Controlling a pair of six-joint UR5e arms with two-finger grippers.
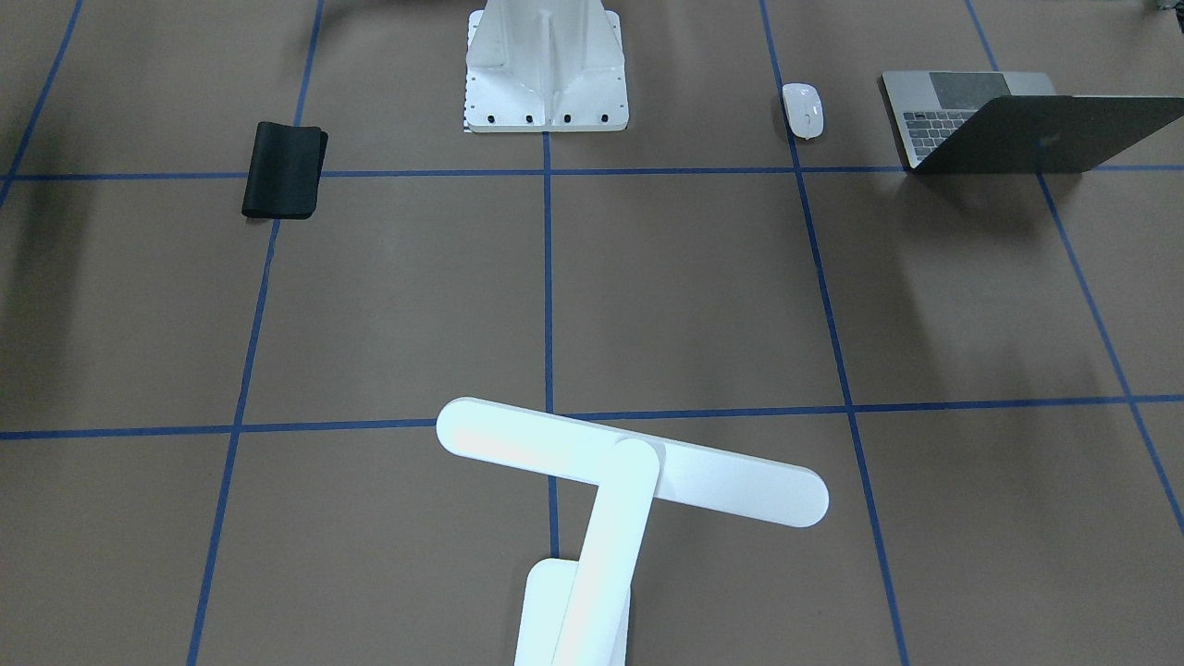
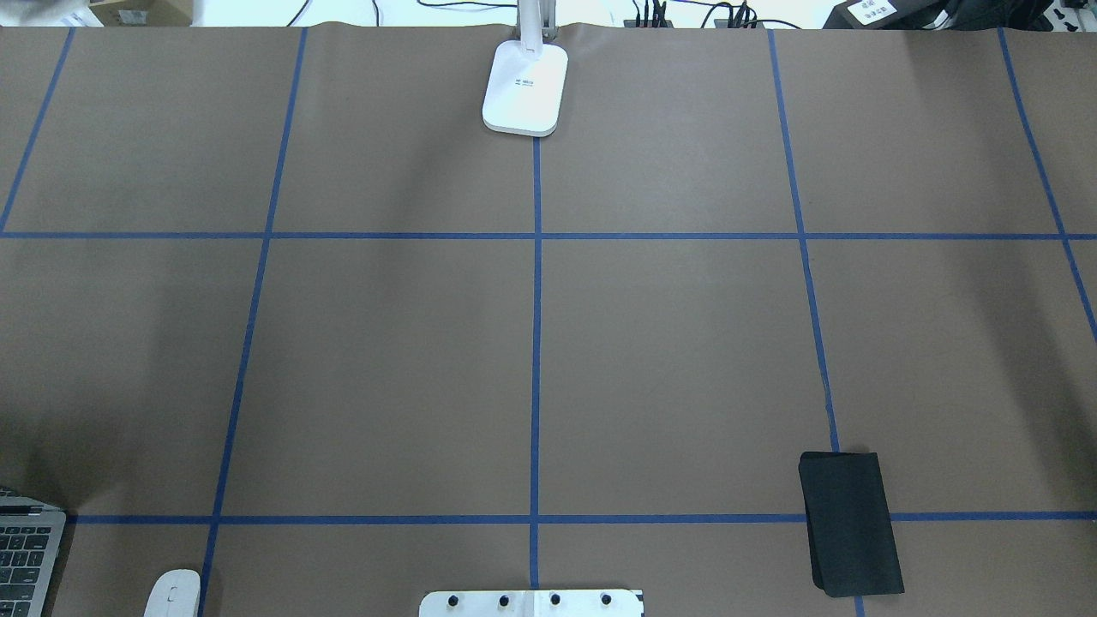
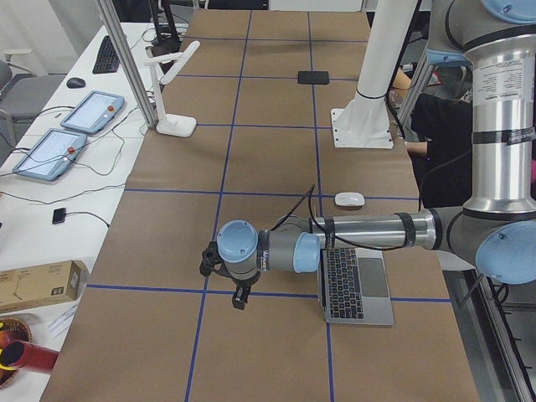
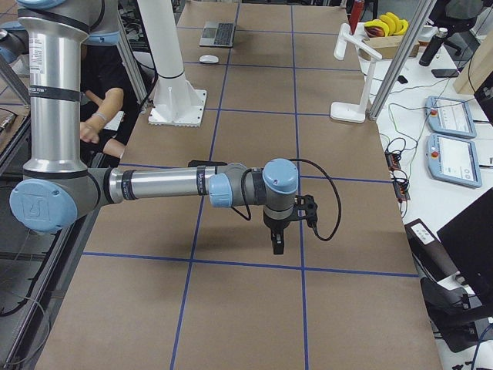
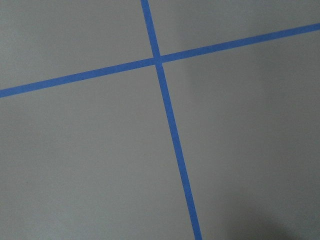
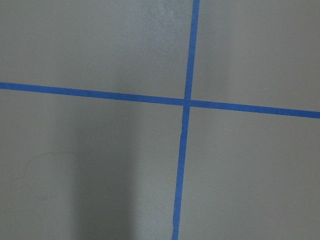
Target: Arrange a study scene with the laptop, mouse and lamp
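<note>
Laptop (image 1: 1008, 125) sits open at the robot-side edge of the bench (image 1: 388, 296) on the robot's left, mouse (image 1: 803, 109) near it toward the pedestal (image 1: 546, 74), not touching. Lamp (image 1: 629, 472) stands upright at the far edge on the centre line. Left arm (image 3: 360, 234) and right arm (image 4: 162, 185) hang over the bench, jaws down, both wide open and holding nothing.

- A bare stretch of the table (image 5: 245, 150), covered in plain grey-brown paper, fills the whole view.
- One strip of blue tape (image 5: 175, 145) runs from the top edge, just left of centre, down to the bottom edge, slanting rightward.
- A second blue strip (image 5: 75, 78) cuts across it, rising from the left edge toward the upper right.
- Their crossing (image 5: 157, 60) sits in the upper middle.
</note>
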